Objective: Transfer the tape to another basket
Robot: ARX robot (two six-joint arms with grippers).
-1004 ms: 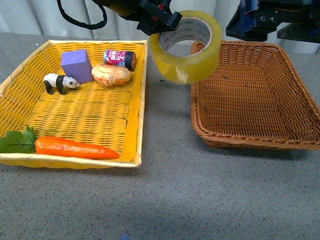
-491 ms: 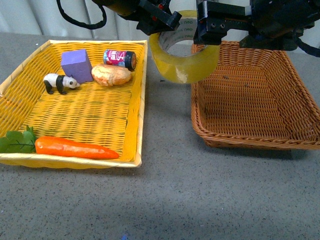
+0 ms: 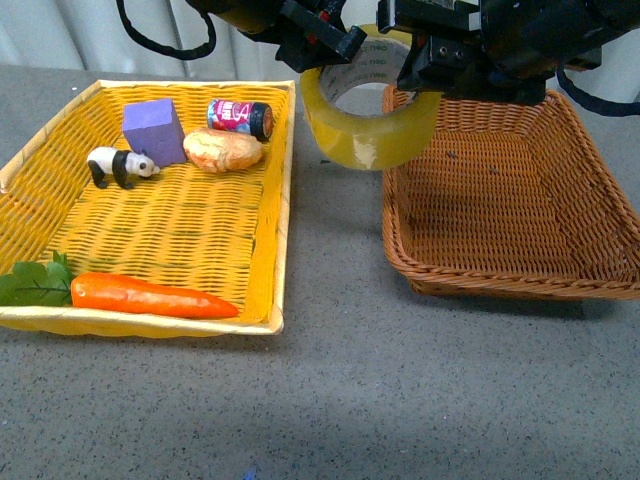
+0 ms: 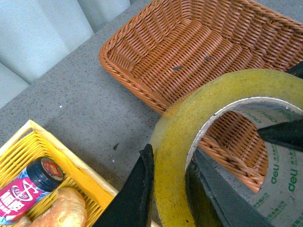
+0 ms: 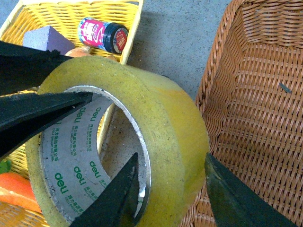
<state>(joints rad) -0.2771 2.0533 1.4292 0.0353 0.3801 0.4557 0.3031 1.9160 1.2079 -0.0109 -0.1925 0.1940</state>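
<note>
The tape [image 3: 372, 135], a wide yellowish roll with a white printed core, hangs in the air over the gap between the two baskets, at the brown wicker basket's [image 3: 404, 256] left rim. My left gripper [image 3: 326, 38] is shut on the roll's wall, one finger outside and one inside the ring [image 4: 168, 163]. My right gripper [image 3: 432, 62] is open and straddles the opposite wall of the tape [image 5: 163, 118], one finger in the hole and one outside [image 5: 171, 161], with gaps on both sides. The brown basket [image 4: 189, 47] holds nothing.
A yellow woven tray basket [image 3: 276, 200] sits on the left with a purple block [image 3: 153, 130], a toy panda [image 3: 120, 165], a small can [image 3: 240, 115], a bread roll [image 3: 222, 150] and a carrot [image 3: 150, 295]. Grey tabletop [image 3: 340, 400] lies in front.
My right arm has come in from the right and its open fingers now sit around the tape's wall. The tape and left gripper have stayed in place.
</note>
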